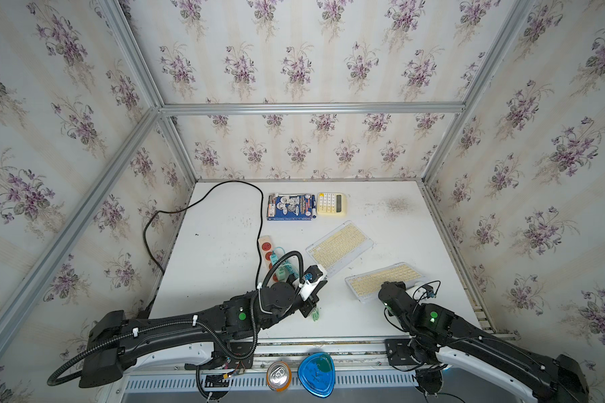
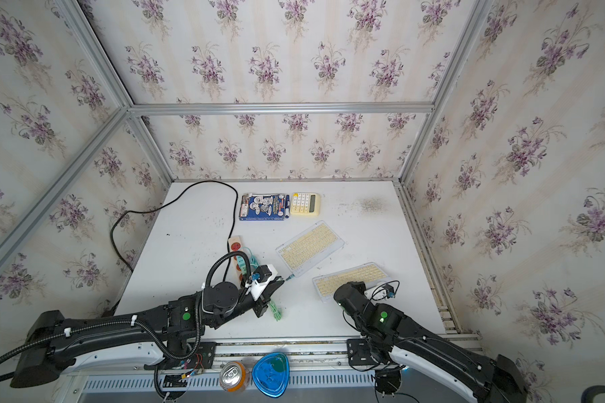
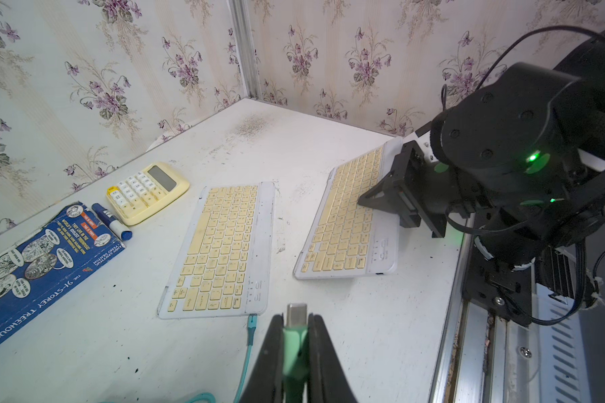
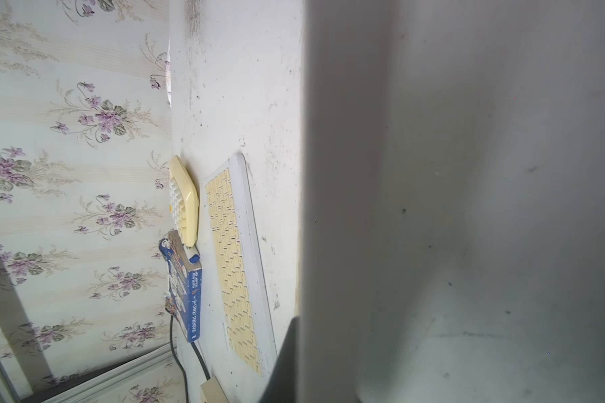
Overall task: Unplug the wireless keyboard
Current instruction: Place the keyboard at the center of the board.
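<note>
The left gripper (image 3: 296,322) is clenching the green plug (image 3: 295,343), bare-tipped and just beside the near keyboard (image 3: 343,226) — best, I'd judge, to be drawing it straight back while the closed right gripper (image 3: 365,201) is holding the other keyboard — and beyond that keyboard a book (image 3: 39,258) is reading "THE 91-STOREY TREEHOUSE".

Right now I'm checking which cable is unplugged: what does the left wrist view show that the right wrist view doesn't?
Only left wrist: the left gripper shut on a green plug, clear of both keyboards; a teal cable plugged into the middle keyboard; the right gripper at the second keyboard. Only right wrist: a black cord and a close grey blur. Both: the middle keyboard, calculator and book.
</note>
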{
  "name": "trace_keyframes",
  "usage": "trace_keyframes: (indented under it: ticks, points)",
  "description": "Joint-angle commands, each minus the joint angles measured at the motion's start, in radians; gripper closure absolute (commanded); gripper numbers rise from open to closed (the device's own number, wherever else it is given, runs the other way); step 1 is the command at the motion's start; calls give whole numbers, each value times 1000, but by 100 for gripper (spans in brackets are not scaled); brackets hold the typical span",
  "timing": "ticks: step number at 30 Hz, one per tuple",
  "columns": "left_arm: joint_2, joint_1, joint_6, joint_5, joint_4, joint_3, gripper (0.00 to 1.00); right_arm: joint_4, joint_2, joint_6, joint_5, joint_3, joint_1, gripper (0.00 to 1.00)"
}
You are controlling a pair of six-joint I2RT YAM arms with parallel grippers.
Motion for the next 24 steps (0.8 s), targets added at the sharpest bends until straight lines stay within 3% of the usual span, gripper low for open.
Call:
trace_keyframes:
  ticks: [1,5,7,12,19,21,24]
  points:
    - [3,0,-9,-6,8,12,100,39,34,39,-8,-7,0,100]
    - [9,0,-9,-10,9,14,100,49,58,70,-17,-16,-4,97]
    - [13,0,-6,-10,8,17,100,51,55,75,-12,-22,-6,83]
    - [44,0,-9,-11,9,29,99,63,56,77,0,-36,-9,67]
    - [160,31,-35,1,20,81,99,52,52,58,-29,-26,-25,36]
    - [208,65,-41,32,34,92,99,26,48,51,-42,-11,-28,29]
    - [281,104,-48,45,11,131,100,-16,42,69,-75,7,-28,27]
